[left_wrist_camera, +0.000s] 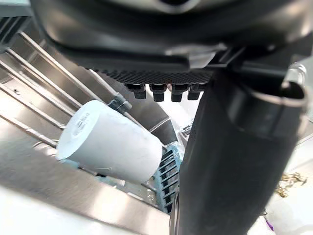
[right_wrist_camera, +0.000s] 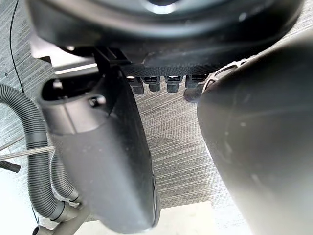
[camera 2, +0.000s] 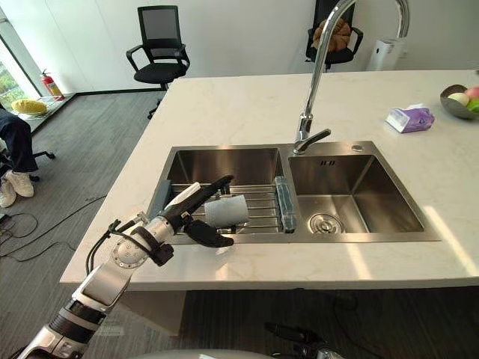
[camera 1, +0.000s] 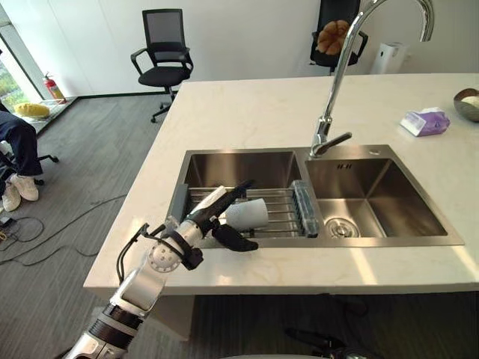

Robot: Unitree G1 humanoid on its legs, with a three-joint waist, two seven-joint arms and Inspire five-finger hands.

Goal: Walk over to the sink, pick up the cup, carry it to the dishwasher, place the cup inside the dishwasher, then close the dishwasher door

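A white cup point(camera 1: 248, 214) lies on its side on the wire rack point(camera 1: 281, 208) in the sink's left basin point(camera 1: 239, 168). My left hand point(camera 1: 197, 221) reaches in from the near counter edge and is open. Its straight fingers point(camera 1: 228, 196) lie along the cup's far side, and its thumb point(camera 1: 236, 241) hangs in the air at the cup's near side. In the left wrist view the cup point(left_wrist_camera: 110, 147) sits just past the thumb point(left_wrist_camera: 234, 161), with a gap between them. My right hand point(right_wrist_camera: 112, 156) hangs over the grey floor, open and holding nothing.
A tall faucet point(camera 1: 337, 82) stands between the basins, and the right basin point(camera 1: 374, 198) has a drain. A purple tissue pack point(camera 1: 425, 121) and a fruit bowl point(camera 1: 468, 105) sit far right on the counter. Office chairs point(camera 1: 163, 56) stand behind; a seated person point(camera 1: 19, 149) is at the left.
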